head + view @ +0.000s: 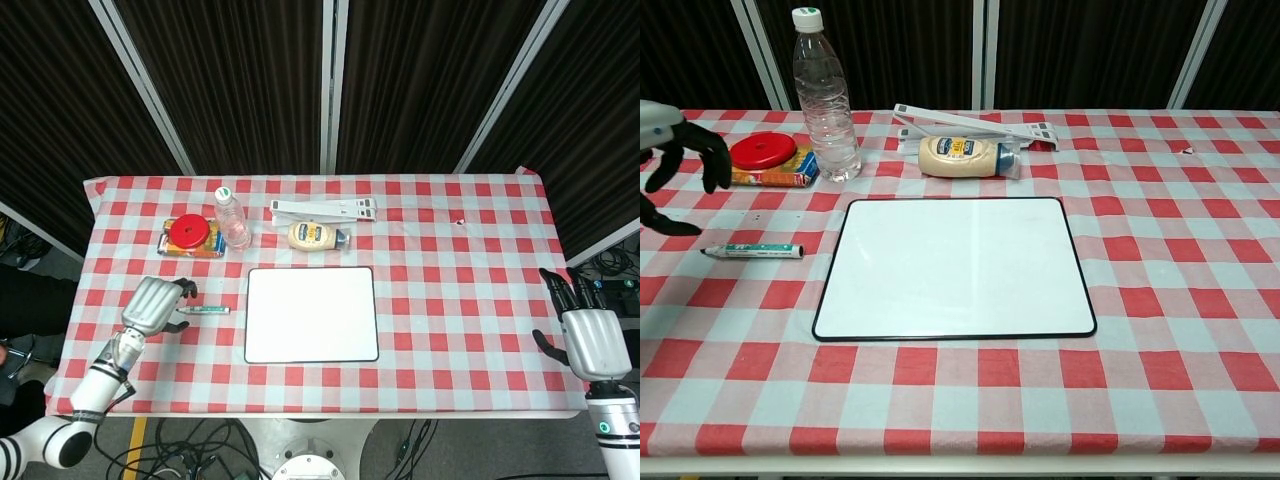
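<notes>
Head view: looking steeply down from high above onto the whole table (470, 300), curtains behind. Chest view: low, near the front edge, facing across. Shared: whiteboard (311, 314), marker (205, 310), bottle (232, 218), left hand (155, 305).

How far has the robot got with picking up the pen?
Nothing looks done yet: the pen lies on the cloth, left of the whiteboard. In hand: the left robot hand hovers open right by it, not touching. Left: grasping and lifting it. The right robot hand waits open at the table's edge.
</notes>
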